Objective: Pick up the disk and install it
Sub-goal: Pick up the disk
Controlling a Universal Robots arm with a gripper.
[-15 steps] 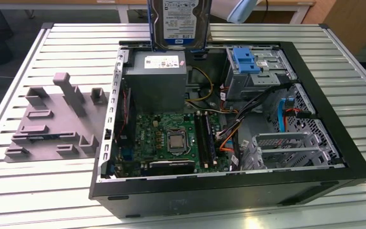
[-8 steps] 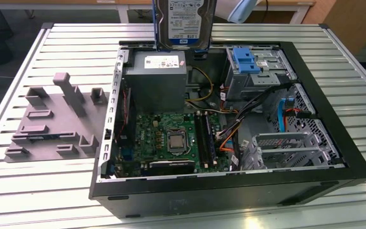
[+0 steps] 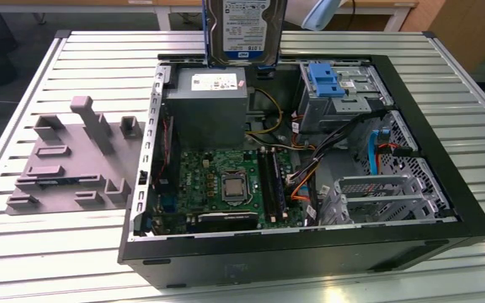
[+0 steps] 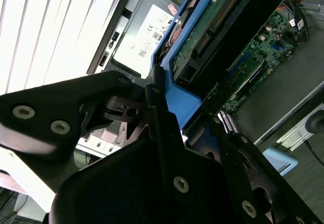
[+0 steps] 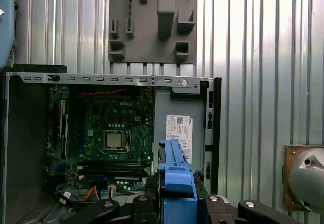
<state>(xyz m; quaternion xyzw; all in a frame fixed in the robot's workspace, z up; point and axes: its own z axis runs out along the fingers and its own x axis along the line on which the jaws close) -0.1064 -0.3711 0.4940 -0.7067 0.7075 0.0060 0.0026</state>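
item: the disk (image 3: 244,30). it is clear of the worktop (image 3: 48,252) and of every support, held upright with its label face toward the exterior camera. it hangs above the open computer case (image 3: 474,224), over the case wall nearest the worktop's far edge in the exterior view, directly above the grey power supply (image 3: 204,95).

gripper (image 5: 177,206): closed on the disk. in both wrist views its black fingers (image 4: 154,107) flank one end of the drive and bear against the blue rail (image 4: 185,100) there. the drive's underside, with its green circuit board (image 4: 212,29) and connector pins, faces the second wrist camera.

surroundings: the motherboard (image 3: 225,183) lies exposed on the case floor. a bare blue bracket (image 3: 325,79) sits at the drive bay toward the exterior view's right. a grey fixture plate (image 3: 65,158) rests on the worktop beside the case, toward the exterior view's left.

handling assessment: rigid metal body, judged dense for its size, so liable to slip if held lightly. the smooth faces offer little friction. board and pins are fragile, and the unit is judged sensitive to knocks. the proper hold is across the side rails or bare metal edges, never on the board. the plastic rails may flex under hard clamping.
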